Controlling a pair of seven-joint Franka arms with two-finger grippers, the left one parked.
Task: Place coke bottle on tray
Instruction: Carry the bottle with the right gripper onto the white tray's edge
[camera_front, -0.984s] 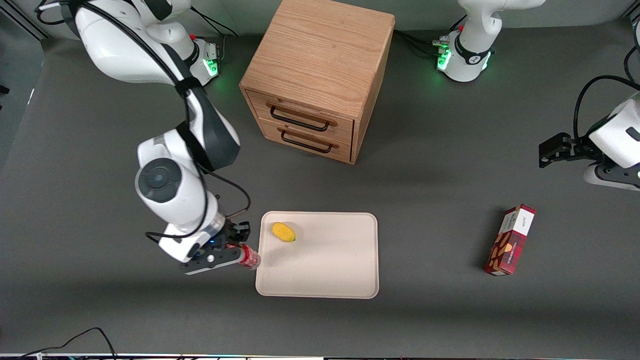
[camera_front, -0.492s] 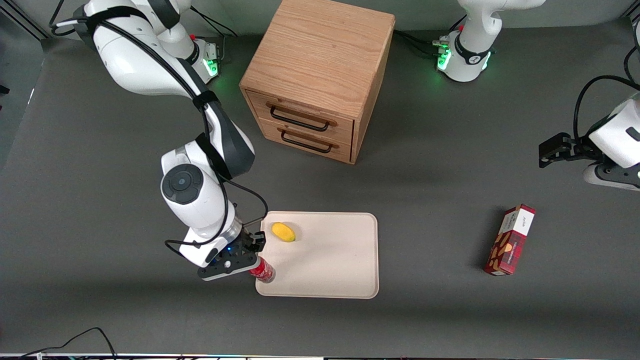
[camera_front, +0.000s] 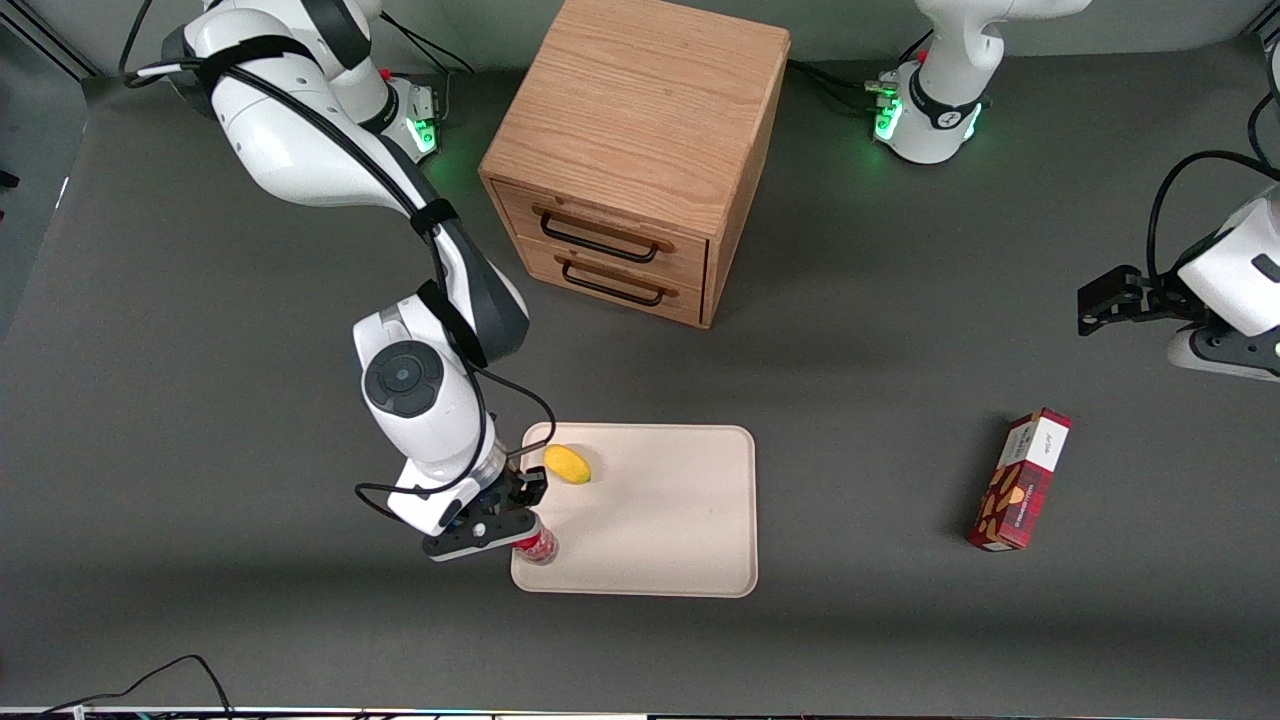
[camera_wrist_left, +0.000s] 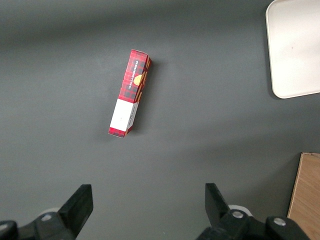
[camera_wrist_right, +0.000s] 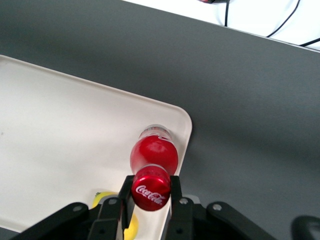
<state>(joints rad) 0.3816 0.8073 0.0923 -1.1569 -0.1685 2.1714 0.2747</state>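
The coke bottle (camera_front: 537, 546) is small, slim and red with a red cap. It stands upright in my right gripper (camera_front: 522, 535), which is shut on its cap and neck. The bottle is over the corner of the cream-white tray (camera_front: 660, 540) that is nearest the front camera, at the working arm's end. In the right wrist view the cap (camera_wrist_right: 150, 189) sits between the two black fingers (camera_wrist_right: 126, 196), and the clear base is over the tray's rounded corner (camera_wrist_right: 176, 118). I cannot tell whether the base touches the tray.
A yellow fruit (camera_front: 567, 464) lies on the tray, farther from the front camera than the bottle. A wooden two-drawer cabinet (camera_front: 640, 150) stands farther back. A red-and-white box (camera_front: 1020, 478) lies toward the parked arm's end and shows in the left wrist view (camera_wrist_left: 130, 92).
My gripper has carried the bottle sideways from beside the tray's edge to over the tray's corner. The arm has followed it. Nothing else has moved.
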